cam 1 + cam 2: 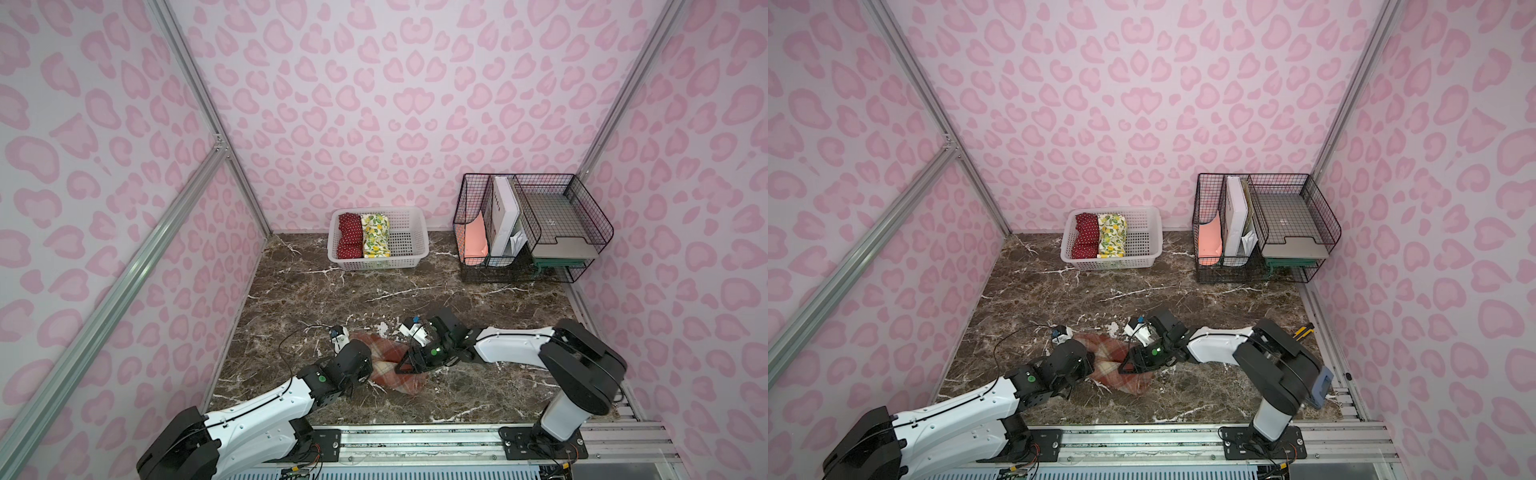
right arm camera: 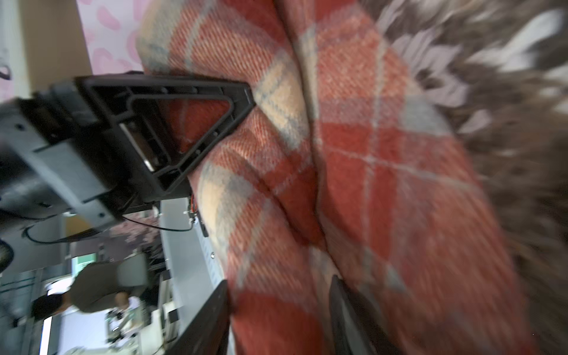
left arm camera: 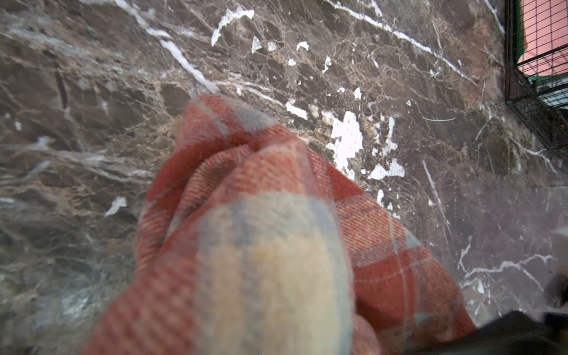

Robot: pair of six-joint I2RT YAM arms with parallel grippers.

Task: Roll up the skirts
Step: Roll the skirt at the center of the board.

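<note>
The rust-red and cream plaid skirt (image 1: 395, 374) lies bunched in a thick roll on the marble table (image 1: 415, 291) near the front. My left gripper (image 1: 368, 368) is at its left end. In the left wrist view the plaid skirt (image 3: 261, 230) rises straight out of the jaws and hides them. My right gripper (image 2: 281, 316) is at the roll's right side, jaws apart with a plaid fold between them. The red polka-dot skirt (image 1: 350, 241) and the lemon-print skirt (image 1: 375, 241) lie rolled side by side in the white basket (image 1: 378, 266).
A black wire desk organizer (image 1: 532, 228) holding papers and a tray stands at the back right. The basket sits against the back wall, its right half bare. Pink patterned walls close in three sides, and a metal rail (image 1: 415, 440) runs along the front.
</note>
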